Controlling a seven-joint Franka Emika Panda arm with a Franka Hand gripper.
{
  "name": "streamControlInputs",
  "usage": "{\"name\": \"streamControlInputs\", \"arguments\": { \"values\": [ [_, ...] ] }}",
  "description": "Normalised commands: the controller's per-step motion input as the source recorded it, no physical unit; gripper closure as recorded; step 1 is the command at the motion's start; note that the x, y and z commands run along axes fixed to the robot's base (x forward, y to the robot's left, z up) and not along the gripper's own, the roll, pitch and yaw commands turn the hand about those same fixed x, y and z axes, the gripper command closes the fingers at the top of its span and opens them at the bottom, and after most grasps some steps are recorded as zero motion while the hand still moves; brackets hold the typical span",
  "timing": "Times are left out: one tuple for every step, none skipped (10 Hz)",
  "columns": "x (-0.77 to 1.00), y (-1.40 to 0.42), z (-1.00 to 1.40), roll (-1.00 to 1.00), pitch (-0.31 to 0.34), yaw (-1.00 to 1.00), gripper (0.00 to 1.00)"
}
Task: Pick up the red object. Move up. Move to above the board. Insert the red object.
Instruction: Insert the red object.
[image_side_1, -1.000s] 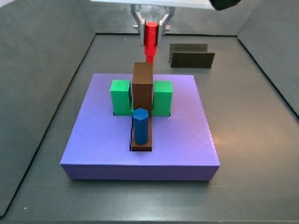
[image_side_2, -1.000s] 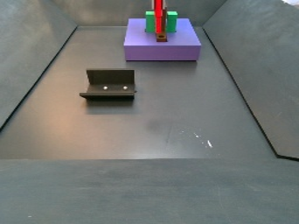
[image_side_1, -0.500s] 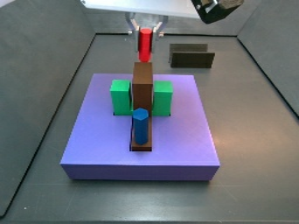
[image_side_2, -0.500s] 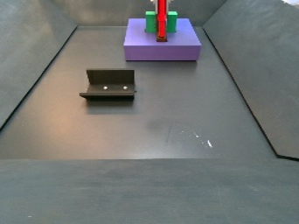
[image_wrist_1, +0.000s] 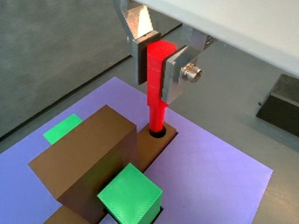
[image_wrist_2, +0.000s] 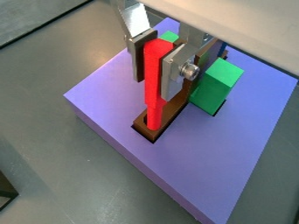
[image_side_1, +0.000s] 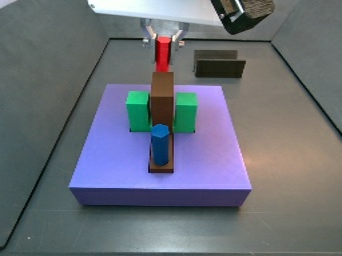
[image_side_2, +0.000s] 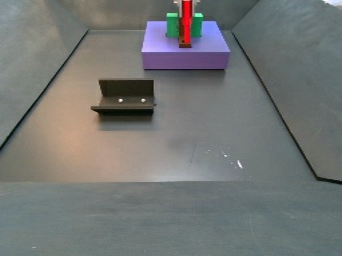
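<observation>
While the gripper (image_wrist_1: 160, 68) is clamped on the red object (image_wrist_1: 158, 92), the peg's lower tip sits right at the hole in the end of the board (image_wrist_1: 93, 166) nearest the back edge of the purple platform (image_wrist_2: 233, 175), and I'd say this is where it could jam. If the peg tilts or catches the rim, pushing down could make it slip in the fingers (image_wrist_2: 177, 68) or shove the board against the green blocks (image_wrist_2: 218, 84).

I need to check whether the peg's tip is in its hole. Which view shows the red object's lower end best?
A wrist view: the red object, in the end effector, meets the board at a hole. In both side views that end is hidden or tiny.
</observation>
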Motion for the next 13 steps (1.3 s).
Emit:
{"name": "streamControlInputs", "arguments": {
  "values": [
    [0.00, 0.00, -0.04, 0.02, -0.009, 0.00, 1.00],
    [0.00, 0.00, 0.00, 0.02, 0.000, 0.00, 1.00],
    [0.00, -0.02, 0.00, 0.04, 0.000, 0.00, 1.00],
    [0.03, -0.03, 0.00, 0.04, 0.000, 0.00, 1.00],
    [0.05, 0.00, -0.01, 0.02, 0.009, 0.00, 1.00],
    [0.03, 0.00, 0.00, 0.00, 0.000, 0.00, 1.00],
    [0.09, -0.01, 0.00, 0.00, 0.009, 0.00, 1.00],
    [0.10, 0.00, -0.02, -0.11, 0.000, 0.00, 1.00],
    [0.14, 0.00, -0.05, -0.17, -0.027, -0.01, 1.00],
    [0.11, 0.00, -0.07, -0.18, -0.061, -0.02, 1.00],
    [0.10, 0.00, -0.07, -0.19, -0.050, -0.04, 1.00],
    [0.01, 0.00, -0.07, -0.16, -0.061, -0.02, 1.00],
    [0.00, 0.00, -0.23, -0.11, -0.081, 0.00, 1.00]
  ]
}}
